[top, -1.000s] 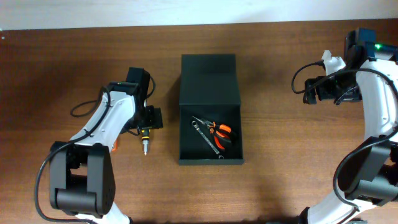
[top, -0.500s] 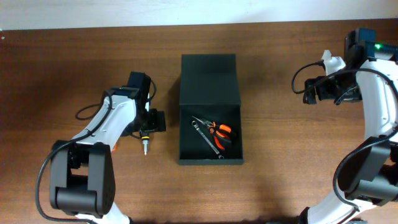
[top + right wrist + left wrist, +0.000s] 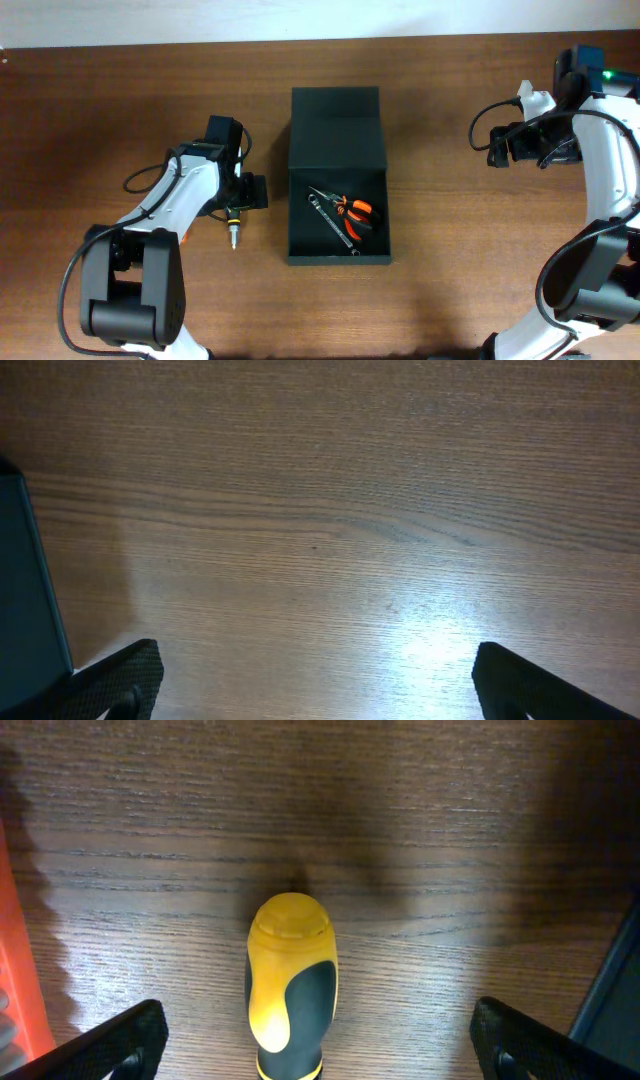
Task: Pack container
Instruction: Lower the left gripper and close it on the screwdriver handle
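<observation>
The container (image 3: 335, 120), a dark matte box, stands open in the middle of the table with its flap lid folded back. Inside lie orange-handled pliers (image 3: 355, 212) and a silver wrench (image 3: 330, 218). A screwdriver (image 3: 233, 230) with a yellow-and-black handle (image 3: 290, 982) lies on the table left of the box. My left gripper (image 3: 244, 192) is open, and in the left wrist view its fingers (image 3: 320, 1042) are spread wide on either side of the handle without touching it. My right gripper (image 3: 502, 146) is open and empty over bare wood (image 3: 315, 682), right of the box.
An orange object (image 3: 15, 960) lies at the left edge of the left wrist view, beside the left arm (image 3: 185, 237). The container's wall shows at the edge of both wrist views (image 3: 622, 985) (image 3: 28, 580). The tabletop is brown wood.
My left gripper has shifted a little to the right and toward the screwdriver handle. The right arm and the container's contents have not moved.
</observation>
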{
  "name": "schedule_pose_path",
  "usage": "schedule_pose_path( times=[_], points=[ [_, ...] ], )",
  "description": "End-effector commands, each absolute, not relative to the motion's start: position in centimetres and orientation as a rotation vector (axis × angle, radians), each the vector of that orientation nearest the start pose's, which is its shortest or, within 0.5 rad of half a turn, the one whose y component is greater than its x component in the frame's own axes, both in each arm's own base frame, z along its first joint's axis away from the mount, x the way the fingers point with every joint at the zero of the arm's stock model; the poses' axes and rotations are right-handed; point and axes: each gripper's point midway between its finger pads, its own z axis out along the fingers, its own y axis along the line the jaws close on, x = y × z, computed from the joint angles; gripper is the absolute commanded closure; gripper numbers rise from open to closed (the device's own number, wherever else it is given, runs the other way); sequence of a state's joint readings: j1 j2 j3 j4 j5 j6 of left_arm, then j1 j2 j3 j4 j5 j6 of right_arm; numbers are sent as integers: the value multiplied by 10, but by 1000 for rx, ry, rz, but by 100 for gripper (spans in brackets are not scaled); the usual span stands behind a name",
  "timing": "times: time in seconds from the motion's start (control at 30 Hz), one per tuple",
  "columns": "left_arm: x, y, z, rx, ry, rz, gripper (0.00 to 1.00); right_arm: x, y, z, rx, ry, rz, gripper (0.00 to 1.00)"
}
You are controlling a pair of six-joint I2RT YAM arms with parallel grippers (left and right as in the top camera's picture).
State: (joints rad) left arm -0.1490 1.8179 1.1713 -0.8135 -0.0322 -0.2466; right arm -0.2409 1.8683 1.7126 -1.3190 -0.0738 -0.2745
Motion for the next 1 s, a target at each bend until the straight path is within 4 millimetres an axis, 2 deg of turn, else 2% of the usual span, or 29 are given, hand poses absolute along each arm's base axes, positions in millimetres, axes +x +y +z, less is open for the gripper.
schedule_pose_path(
  times=[0.0, 0.4, 0.67, 0.97],
  points=[
    [338, -45, 18, -132, 3043, 12, 1, 365, -75, 142, -67, 3026, 89, 1],
    [331, -44, -3, -133, 3106, 31, 1, 365, -75, 142, -67, 3026, 89, 1],
    [333, -44, -3, -132, 3098, 35, 1, 365, -75, 142, -67, 3026, 89, 1],
    [334, -33, -3, -102, 3098, 63, 1, 365, -75, 142, -67, 3026, 89, 1]
  ],
)
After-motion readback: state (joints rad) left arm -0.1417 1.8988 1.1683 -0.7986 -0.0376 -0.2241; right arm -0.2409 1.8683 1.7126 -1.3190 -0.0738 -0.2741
